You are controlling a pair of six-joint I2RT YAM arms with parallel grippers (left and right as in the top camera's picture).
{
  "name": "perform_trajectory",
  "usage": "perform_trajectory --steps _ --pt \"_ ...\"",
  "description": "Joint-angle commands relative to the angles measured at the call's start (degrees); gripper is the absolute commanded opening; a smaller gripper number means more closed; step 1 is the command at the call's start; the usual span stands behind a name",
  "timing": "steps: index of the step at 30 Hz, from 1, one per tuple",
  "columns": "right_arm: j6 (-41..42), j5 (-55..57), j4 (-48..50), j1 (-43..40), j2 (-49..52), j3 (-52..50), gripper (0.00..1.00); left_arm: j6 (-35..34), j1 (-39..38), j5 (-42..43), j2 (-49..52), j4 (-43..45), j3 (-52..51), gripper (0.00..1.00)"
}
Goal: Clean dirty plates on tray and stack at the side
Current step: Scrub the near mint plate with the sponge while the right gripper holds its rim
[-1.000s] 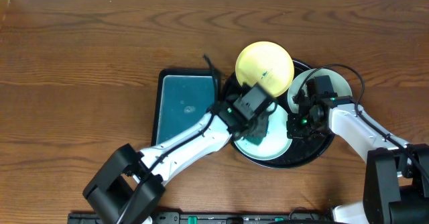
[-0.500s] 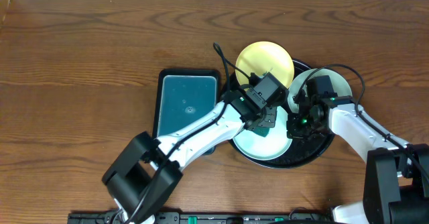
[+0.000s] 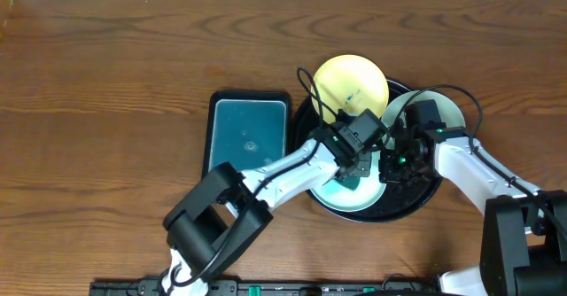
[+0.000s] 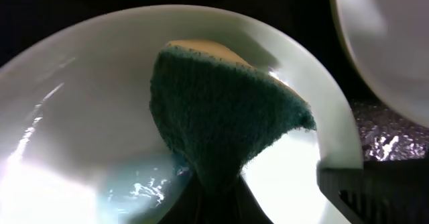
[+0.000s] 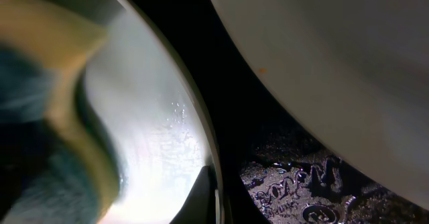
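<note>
The mint-white plate lies at the near side of the tray, a bluish wet patch on it, the sponge pressed on its middle and pinched tight by the left gripper. The right gripper sits at its right rim, its grip impossible to tell. If it is loose, a hard stroke could skid the plate into the yellow plate beyond.

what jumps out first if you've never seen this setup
The left pincer holds a green sponge down on a wet mint-white plate in the black tray. Next come the pale yellow plate at the tray's far edge and the teal tray on the wood to its left.
</note>
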Motion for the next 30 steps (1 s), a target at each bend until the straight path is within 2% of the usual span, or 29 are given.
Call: perform_trajectory --steps 1,10,17,24,30 --pt "-0.2 0.8 -0.4 1.6 1.3 -1.2 0.01 -0.5 0.0 -1.0 3.2 -1.4 0.3 0.08" --pt "-0.2 0.8 -0.8 1.6 1.3 -1.2 0.01 -0.5 1.9 -5.5 3.5 -11.3 0.3 0.07" --pt "-0.2 0.9 -1.2 1.6 1.3 -1.2 0.01 1.7 4.9 -5.5 2.2 -13.7 0.4 0.07" --pt "-0.2 0.9 -1.1 1.6 1.3 -1.2 0.01 8.6 4.7 -0.9 -5.2 -8.5 0.4 0.07" --pt "-0.2 0.9 -1.1 1.6 1.3 -1.2 0.01 8.4 4.3 6.7 -6.6 -1.3 0.4 0.07"
